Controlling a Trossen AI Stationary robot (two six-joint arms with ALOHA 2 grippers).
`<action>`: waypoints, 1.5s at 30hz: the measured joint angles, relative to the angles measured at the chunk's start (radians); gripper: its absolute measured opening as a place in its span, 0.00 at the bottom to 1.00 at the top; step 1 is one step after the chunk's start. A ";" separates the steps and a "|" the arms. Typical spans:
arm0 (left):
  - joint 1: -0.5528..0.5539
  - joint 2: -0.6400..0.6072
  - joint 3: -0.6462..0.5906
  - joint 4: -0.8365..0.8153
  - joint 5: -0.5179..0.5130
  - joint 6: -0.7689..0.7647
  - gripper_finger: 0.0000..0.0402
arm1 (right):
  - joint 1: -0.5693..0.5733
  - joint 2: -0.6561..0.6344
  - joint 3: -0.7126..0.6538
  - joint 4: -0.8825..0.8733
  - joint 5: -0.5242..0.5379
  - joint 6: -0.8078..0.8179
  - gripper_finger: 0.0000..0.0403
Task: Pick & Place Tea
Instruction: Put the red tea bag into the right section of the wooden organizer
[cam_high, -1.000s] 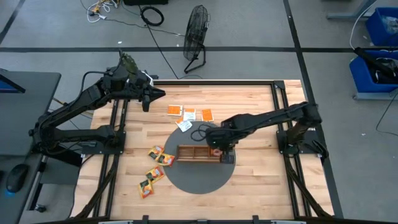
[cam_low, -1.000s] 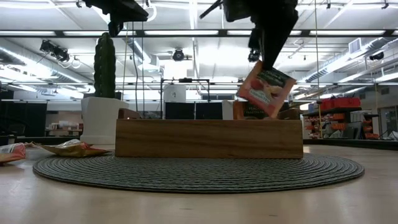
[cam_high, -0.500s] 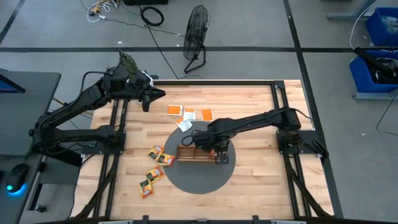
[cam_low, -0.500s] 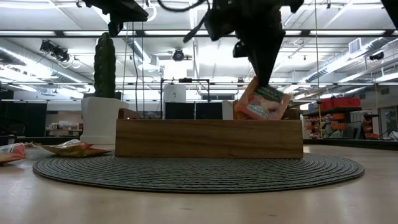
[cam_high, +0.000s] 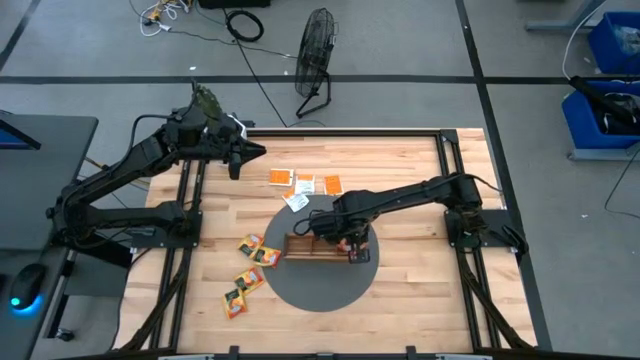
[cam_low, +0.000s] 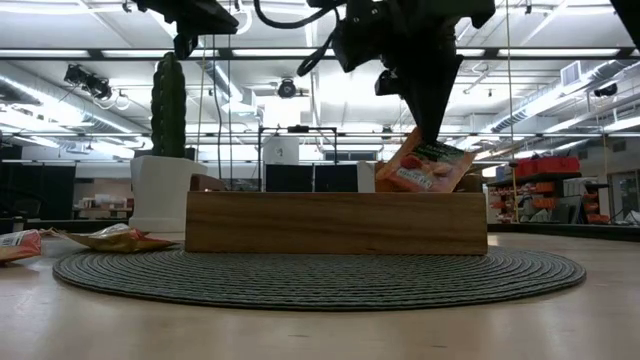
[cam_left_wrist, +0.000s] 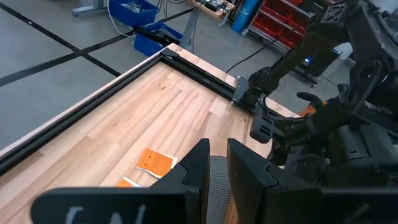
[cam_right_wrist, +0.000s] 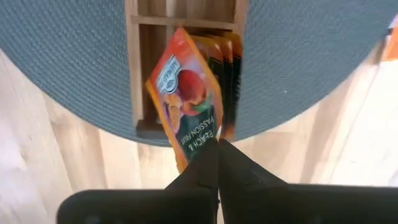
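**Right gripper held a sachet at the end of the tray**

The right gripper (cam_right_wrist: 217, 148) had its jaws pressed together on the corner of an orange peach sachet (cam_right_wrist: 187, 98). The sachet hung tilted under the jaws, its lower part inside the end compartment of the wooden tray (cam_low: 336, 222), beside other orange sachets (cam_right_wrist: 231, 81) already standing there. The tray lay on a round grey mat (cam_high: 320, 290). Further out, loose sachets (cam_high: 305, 184) lay on the table (cam_high: 410, 160). The left gripper (cam_high: 240, 160) waited well apart, jaws only narrowly open, holding nothing.
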 joint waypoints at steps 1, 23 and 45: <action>-0.006 0.000 0.000 0.000 0.000 0.001 0.14 | 0.003 -0.008 0.003 -0.005 0.025 -0.007 0.00; -0.303 0.231 0.001 0.203 0.017 0.116 0.29 | -0.036 -0.033 0.411 -0.099 0.129 0.077 0.00; -0.461 0.498 0.000 0.298 0.012 0.075 0.62 | -0.043 -0.033 0.412 -0.098 0.126 0.114 0.00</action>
